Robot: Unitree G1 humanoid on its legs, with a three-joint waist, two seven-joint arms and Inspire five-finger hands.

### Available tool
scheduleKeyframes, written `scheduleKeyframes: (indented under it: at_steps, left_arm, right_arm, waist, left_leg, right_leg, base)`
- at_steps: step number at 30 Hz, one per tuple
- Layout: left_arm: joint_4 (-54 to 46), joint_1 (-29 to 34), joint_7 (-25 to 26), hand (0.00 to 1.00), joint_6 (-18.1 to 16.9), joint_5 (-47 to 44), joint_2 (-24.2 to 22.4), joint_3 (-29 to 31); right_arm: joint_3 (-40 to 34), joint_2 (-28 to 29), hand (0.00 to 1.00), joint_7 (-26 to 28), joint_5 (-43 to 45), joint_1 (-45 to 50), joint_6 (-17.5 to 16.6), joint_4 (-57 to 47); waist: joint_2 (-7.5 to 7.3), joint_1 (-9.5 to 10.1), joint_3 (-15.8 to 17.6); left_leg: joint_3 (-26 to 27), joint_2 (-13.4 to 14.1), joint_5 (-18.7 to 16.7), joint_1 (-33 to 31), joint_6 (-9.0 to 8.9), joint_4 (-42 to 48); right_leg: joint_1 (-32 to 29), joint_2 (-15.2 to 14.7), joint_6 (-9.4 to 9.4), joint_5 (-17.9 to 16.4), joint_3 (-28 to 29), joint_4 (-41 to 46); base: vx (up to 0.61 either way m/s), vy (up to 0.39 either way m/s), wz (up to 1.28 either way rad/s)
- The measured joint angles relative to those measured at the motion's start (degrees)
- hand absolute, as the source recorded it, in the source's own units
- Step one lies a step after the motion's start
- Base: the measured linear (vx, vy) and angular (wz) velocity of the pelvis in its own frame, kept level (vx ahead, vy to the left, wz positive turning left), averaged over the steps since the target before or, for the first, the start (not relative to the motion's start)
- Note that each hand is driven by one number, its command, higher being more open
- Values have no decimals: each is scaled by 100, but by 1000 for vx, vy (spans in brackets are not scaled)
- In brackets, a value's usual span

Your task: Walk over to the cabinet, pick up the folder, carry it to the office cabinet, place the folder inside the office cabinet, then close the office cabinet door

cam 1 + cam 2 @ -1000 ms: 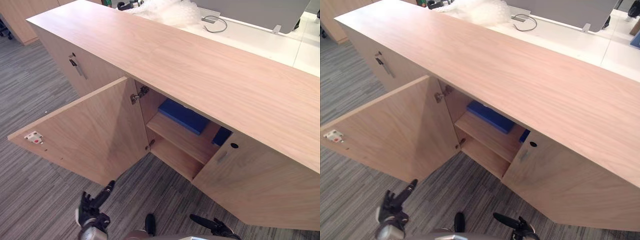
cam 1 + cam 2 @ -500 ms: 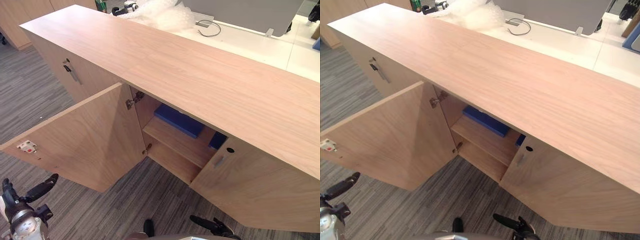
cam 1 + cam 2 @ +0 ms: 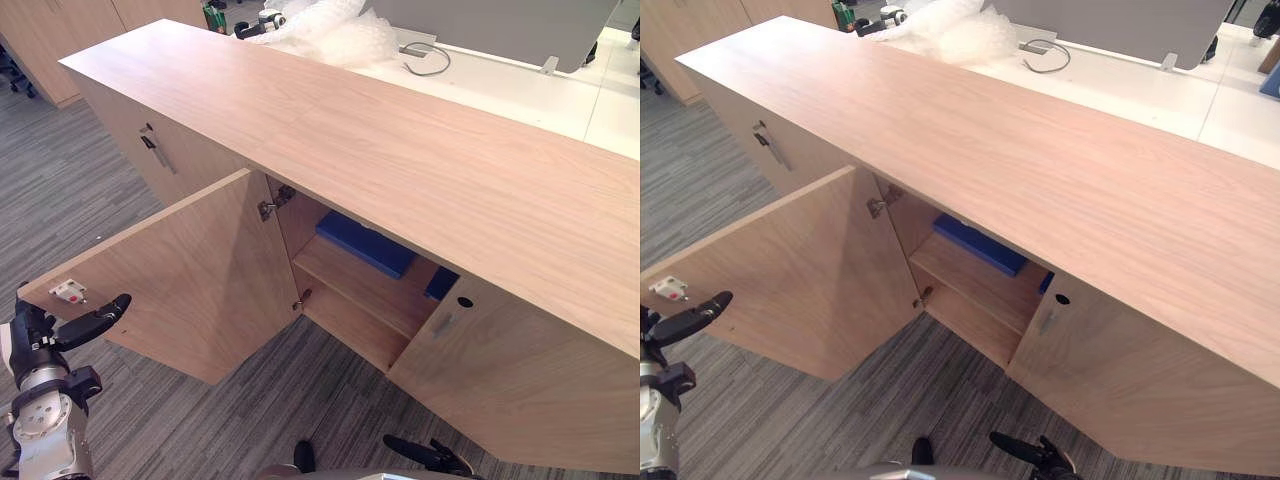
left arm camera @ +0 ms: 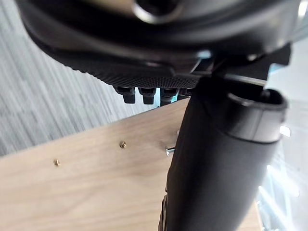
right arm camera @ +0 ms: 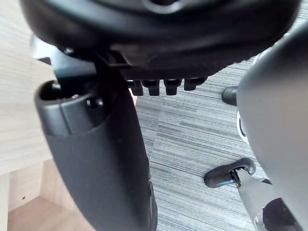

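Pale wood makes up the long office cabinet (image 3: 400, 150), whose left door (image 3: 200, 270) stands swung wide over the grey carpet (image 3: 60, 180) while the right door (image 3: 520, 390) is shut. Inside, the blue folder (image 3: 365, 243) lies flat on the upper shelf (image 3: 370, 290), at the back of the compartment. Neither hand touches it.

The left hand (image 3: 70, 328) hovers low at the left door's free edge, just below a small white-and-red catch (image 3: 68, 291), with its fingers stretched out straight and holding nothing. Whether a fingertip touches the panel cannot be told. This puts the folder well apart from that hand, across the whole width of the open door.

The right hand (image 3: 425, 455) shows low down in front of the right door, its fingers likewise extended and empty, below the folder and apart from it.

Behind the cabinet, bubble wrap (image 3: 340, 35) and a looped cable (image 3: 425, 60) rest on a white desk (image 3: 520, 85).
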Motion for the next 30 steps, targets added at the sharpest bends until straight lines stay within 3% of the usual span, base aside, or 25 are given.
scheduleKeyframes:
  at_steps: [2,6,12,15,19,24,27,30]
  left_arm:
    - [43,68,-340,100,-60,-1057,89,-306]
    - [199,398,-833,100,-245,-1951,288,-936]
    - [156,719,-891,100,-437,-1975,365,-1800]
    - [-330,1123,-891,100,-419,-2170,375,-2250]
    - [-1282,1840,-982,100,-276,-2224,540,-2990]
    - [-1947,2331,-1973,100,106,-2319,1076,-3803]
    - [-2458,2533,-2728,100,318,-2305,1215,-4127]
    - [-2662,2507,-3042,100,319,-2300,1232,-4249]
  right_arm:
    - [112,-46,100,9,0,36,3,4]
    - [257,-141,100,129,-9,63,-4,18]
    - [609,-232,100,196,-83,38,-40,105]
    - [731,-282,100,197,-241,-39,-46,243]
    - [881,-348,100,197,-445,-59,-54,342]
    - [1153,-429,100,229,-516,-108,-90,406]
    - [1322,-425,100,247,-621,-148,-101,421]
    - [1326,-354,100,317,-689,-172,-108,466]
  waist:
    - [0,78,-6]
    - [38,139,-88]
    - [113,167,-140]
    - [120,174,-151]
    - [118,247,-152]
    - [192,255,-204]
    - [155,248,-247]
    - [76,214,-304]
  left_leg:
    - [-8,5,4,0,2,1]
    - [-53,4,22,-1,3,1]
    - [-219,-15,130,-65,28,-25]
    - [-298,-63,236,-237,85,-27]
    - [-342,-241,345,-374,154,-30]
    - [-485,-255,387,-431,115,-31]
    - [-500,-254,388,-562,113,-31]
    - [-500,-273,397,-584,109,-30]
  right_leg:
    - [0,4,0,0,-3,11]
    - [1,-1,0,0,-20,73]
    - [-37,-22,3,-2,-45,184]
    - [-163,-58,45,-28,-60,182]
    - [-238,-235,330,-234,-57,182]
    - [-269,-210,377,-270,-84,209]
    - [-406,-203,360,-260,-64,206]
    - [-424,-212,324,-234,-48,159]
  base:
    - [-9,-2,2]
    - [-5,-1,9]
    - [-44,3,15]
    - [-92,19,14]
    - [-121,50,12]
    - [-140,52,12]
    - [-79,44,-2]
    - [6,13,-9]
